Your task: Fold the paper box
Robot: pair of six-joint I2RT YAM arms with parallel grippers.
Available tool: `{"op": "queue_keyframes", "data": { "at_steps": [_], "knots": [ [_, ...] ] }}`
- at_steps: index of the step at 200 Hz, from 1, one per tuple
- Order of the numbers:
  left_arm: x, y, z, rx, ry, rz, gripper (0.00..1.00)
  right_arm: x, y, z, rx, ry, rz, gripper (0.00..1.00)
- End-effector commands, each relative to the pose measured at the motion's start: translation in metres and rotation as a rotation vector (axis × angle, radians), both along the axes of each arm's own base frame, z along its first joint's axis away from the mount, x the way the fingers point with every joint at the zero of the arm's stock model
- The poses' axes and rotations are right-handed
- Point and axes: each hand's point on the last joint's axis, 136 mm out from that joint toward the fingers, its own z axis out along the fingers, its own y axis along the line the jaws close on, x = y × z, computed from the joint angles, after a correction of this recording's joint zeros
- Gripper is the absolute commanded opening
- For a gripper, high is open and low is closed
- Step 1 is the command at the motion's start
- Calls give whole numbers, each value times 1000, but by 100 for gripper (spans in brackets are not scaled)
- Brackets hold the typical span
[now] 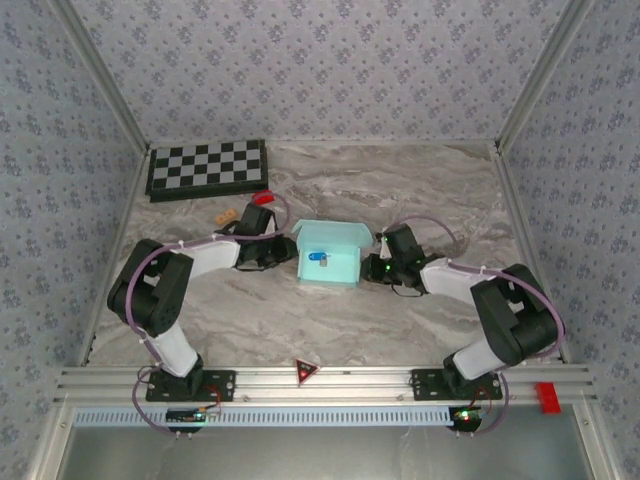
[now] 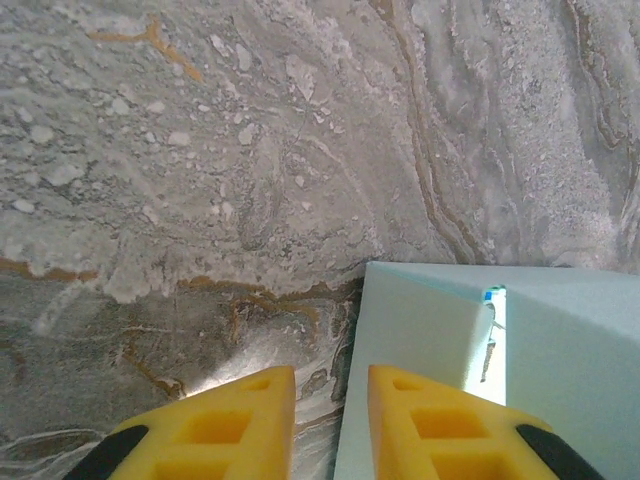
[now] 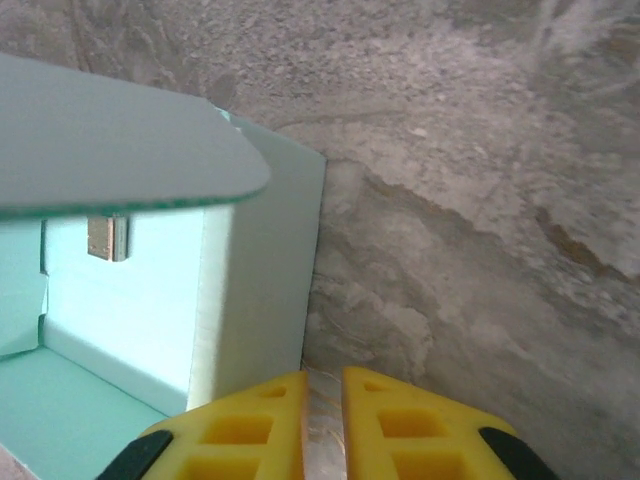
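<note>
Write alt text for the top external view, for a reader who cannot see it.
A partly folded pale cyan paper box sits in the middle of a marbled table, the left gripper at its left side and the right gripper at its right. A checkerboard lies at the far left, a small red block near it.

bright, even light — wrist views soft

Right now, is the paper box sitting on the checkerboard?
No, the paper box lies on the marble table, apart from the checkerboard in the far left corner.
</note>
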Motion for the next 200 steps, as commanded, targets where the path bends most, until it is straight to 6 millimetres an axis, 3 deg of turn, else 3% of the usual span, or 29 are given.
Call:
{"op": "queue_keyframes", "data": {
  "at_steps": [1, 50, 66, 98, 116, 149, 171, 200],
  "knots": [
    [0, 9, 18, 37, -43, -11, 28, -7, -24, 1, -121, -13, -37, 22],
    [-6, 45, 47, 186, -146, 21, 36, -9, -55, 31, -212, -98, -29, 32],
    [-8, 43, 61, 185, -198, -28, 38, -7, -58, 45, -219, -156, 1, 35],
    [-9, 48, 84, 244, -313, -125, 53, -4, -61, 68, -251, -249, 103, 38],
    [-9, 49, 96, 270, -403, -192, 57, -1, -62, 81, -278, -312, 155, 39],
    [-18, 36, 113, 269, -624, -400, 59, 6, -56, 103, -322, -496, 303, 46],
    [-34, 22, 111, 249, -723, -603, 59, 12, -53, 114, -309, -564, 340, 49],
    [-31, 13, 113, 238, -773, -666, 60, 15, -41, 120, -290, -628, 427, 52]
  ]
}}
